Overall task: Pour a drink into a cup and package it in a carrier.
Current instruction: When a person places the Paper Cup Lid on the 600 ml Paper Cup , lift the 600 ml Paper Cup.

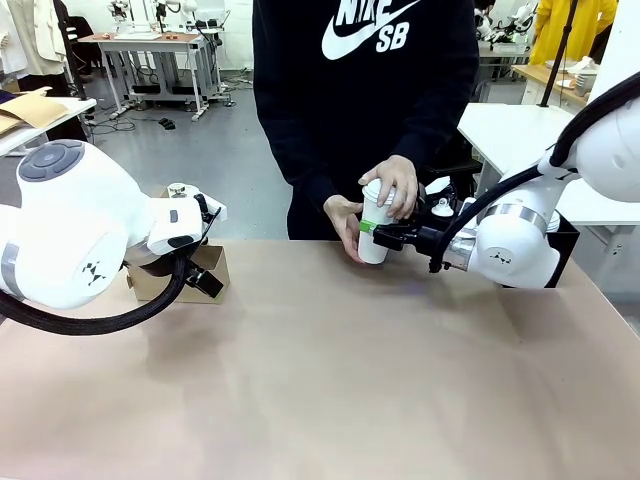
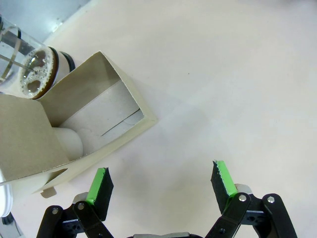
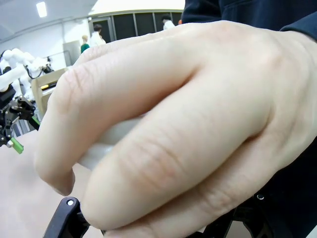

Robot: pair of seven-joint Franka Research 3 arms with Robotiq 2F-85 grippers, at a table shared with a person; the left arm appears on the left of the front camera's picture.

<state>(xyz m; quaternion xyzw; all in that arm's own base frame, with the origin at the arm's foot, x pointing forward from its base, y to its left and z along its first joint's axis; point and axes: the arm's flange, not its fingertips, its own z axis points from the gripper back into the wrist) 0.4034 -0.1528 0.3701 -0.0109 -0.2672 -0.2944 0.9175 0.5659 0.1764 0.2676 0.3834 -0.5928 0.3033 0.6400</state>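
Left claw (image 2: 162, 172) wide over bare table (image 2: 237, 74) beside carrier (image 2: 99, 119) edge; right claw (image 1: 372, 230) tight around cup (image 1: 374, 250) under person's hand (image 1: 395, 180).

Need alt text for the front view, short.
The right gripper clamps a white cup at the table's far edge while a person's hands hold it too. At left, the open left gripper sits by the brown carrier.

cup (image 1: 374, 238): white paper, matt, smooth; carrier (image 2: 106, 116): plain cardboard, matt, raw cut edges; worktop (image 1: 320, 380): beige, smooth, matt; bottle (image 2: 15, 49): clear, glossy; left arm shell (image 1: 70, 235): white plastic, glossy; pads (image 2: 100, 184) on left jaws: green, ribbed; person's sweater (image 1: 300, 100): dark cloth, matt.
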